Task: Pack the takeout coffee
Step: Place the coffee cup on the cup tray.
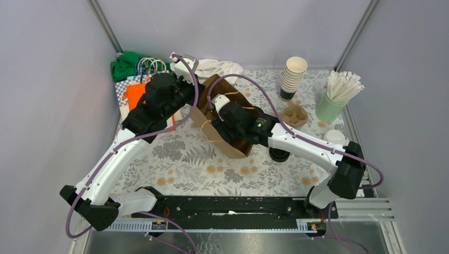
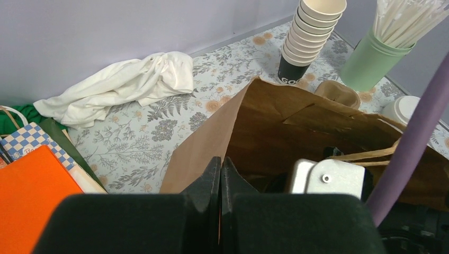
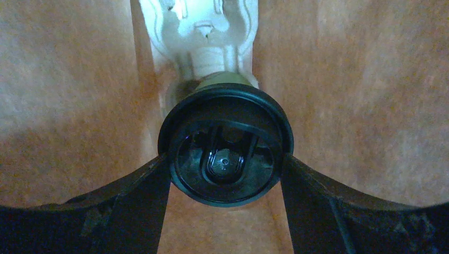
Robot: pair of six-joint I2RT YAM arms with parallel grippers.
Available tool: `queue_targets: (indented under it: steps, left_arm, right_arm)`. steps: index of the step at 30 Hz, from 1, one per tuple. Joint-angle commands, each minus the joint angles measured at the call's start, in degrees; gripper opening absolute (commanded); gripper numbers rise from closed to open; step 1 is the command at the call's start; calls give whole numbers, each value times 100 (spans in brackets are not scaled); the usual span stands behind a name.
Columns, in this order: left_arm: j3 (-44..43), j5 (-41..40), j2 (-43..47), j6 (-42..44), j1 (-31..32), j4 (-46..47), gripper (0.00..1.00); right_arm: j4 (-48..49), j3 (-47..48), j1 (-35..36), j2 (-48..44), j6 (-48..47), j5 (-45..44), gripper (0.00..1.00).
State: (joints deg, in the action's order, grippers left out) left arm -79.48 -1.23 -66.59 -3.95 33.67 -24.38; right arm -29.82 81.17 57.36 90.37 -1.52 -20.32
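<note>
Two arms reach over a worktop (image 1: 180,159) covered with a pale cloth printed with grey ferns and brown flowers. Plain lilac-grey walls (image 1: 222,26) close it on the left, far and right sides, with metal posts in both far corners.

Near the middle stands a brown paper bag (image 1: 227,145), its mouth open. The right pincer (image 3: 225,174) is deep inside the bag, clamped on a coffee cup (image 3: 227,100) at its black lid, one finger on each side. The left pincer (image 2: 220,174) is closed together at the rim of the bag; whether paper sits between the fingers I cannot tell. A second dark cup (image 1: 279,154) stands just right of the bag, half hidden by the right arm.

Toward the far right corner are a stack of cream cups (image 1: 294,76) and a pale green cup of white sticks (image 1: 331,108). A white cloth (image 2: 122,84) lies along the far edge.
</note>
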Motion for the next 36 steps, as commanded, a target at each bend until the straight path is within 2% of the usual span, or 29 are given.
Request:
queue_targets:
  steps: [1, 20, 30, 36]
  left_arm:
    - [-132, -193, 60, 34, 22, 314, 0]
    - [641, -184, 361, -282, 17, 299, 0]
    - [1257, -308, 510, -687, 12, 61, 0]
    - [1377, -457, 412, -959, -104, -114, 0]
  right_arm:
    - [-227, -142, 77, -257, -141, -74, 17]
    - [-59, -564, 151, -123, 117, 582, 17]
    - [-1385, 126, 147, 280, 422, 1274, 17]
    - [-1969, 390, 144, 328, 302, 1291, 17]
